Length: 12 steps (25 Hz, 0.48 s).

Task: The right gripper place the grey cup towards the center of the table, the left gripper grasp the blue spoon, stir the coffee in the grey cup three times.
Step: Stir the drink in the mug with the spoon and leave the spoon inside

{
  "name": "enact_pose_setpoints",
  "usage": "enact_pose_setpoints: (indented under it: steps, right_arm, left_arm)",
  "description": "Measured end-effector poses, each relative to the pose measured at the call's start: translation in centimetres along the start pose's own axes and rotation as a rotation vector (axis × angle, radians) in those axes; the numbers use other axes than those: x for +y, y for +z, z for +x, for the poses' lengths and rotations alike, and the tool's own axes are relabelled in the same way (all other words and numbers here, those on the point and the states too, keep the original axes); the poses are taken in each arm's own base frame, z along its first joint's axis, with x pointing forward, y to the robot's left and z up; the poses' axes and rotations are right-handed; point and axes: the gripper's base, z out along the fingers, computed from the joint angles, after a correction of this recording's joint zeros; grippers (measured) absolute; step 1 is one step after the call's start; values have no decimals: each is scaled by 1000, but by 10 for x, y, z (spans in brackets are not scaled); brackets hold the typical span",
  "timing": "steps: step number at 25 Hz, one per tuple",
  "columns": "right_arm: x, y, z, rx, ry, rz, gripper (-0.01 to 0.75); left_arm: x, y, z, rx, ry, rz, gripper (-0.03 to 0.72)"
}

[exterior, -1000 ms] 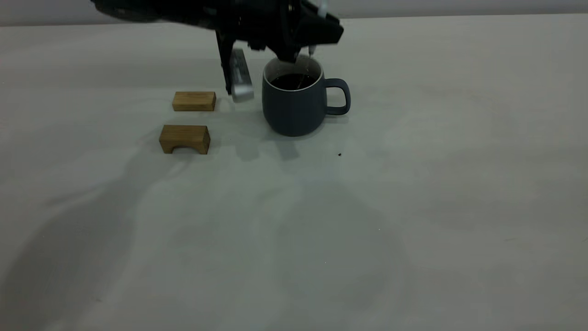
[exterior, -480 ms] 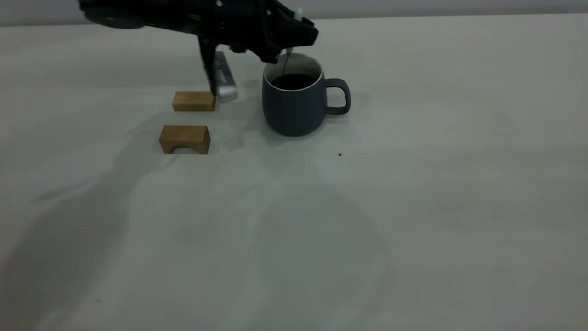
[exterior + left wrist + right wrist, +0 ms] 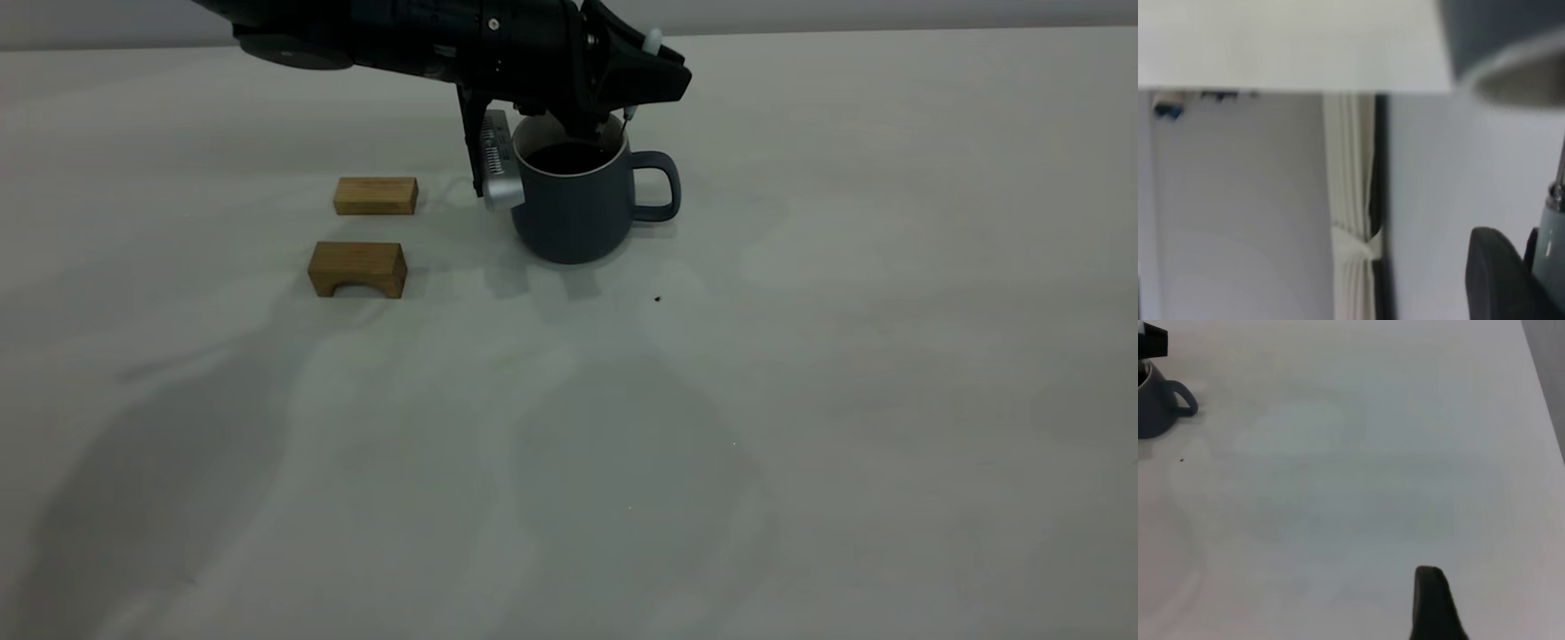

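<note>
Left gripper clamps blue spoon | tip seemingly inside grey cup | coffee inside

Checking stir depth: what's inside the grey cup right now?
Dark coffee fills the grey cup. The blue spoon, held by the left gripper, drops its metal neck in at the handle-side rim. Its bowl is hidden.
</note>
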Motion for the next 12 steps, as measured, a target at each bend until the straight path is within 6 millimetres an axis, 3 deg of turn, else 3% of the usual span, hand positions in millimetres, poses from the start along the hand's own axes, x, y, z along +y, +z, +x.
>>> enact_pose_setpoints:
  steps: [6, 12]
  right_arm:
    - [0, 0, 0, 0, 0, 0, 510]
    - [0, 0, 0, 0, 0, 0, 510]
  left_arm:
    - [-4, -15, -3, 34, -3, -48, 127]
    - [-19, -32, -11, 17, -41, 15, 127]
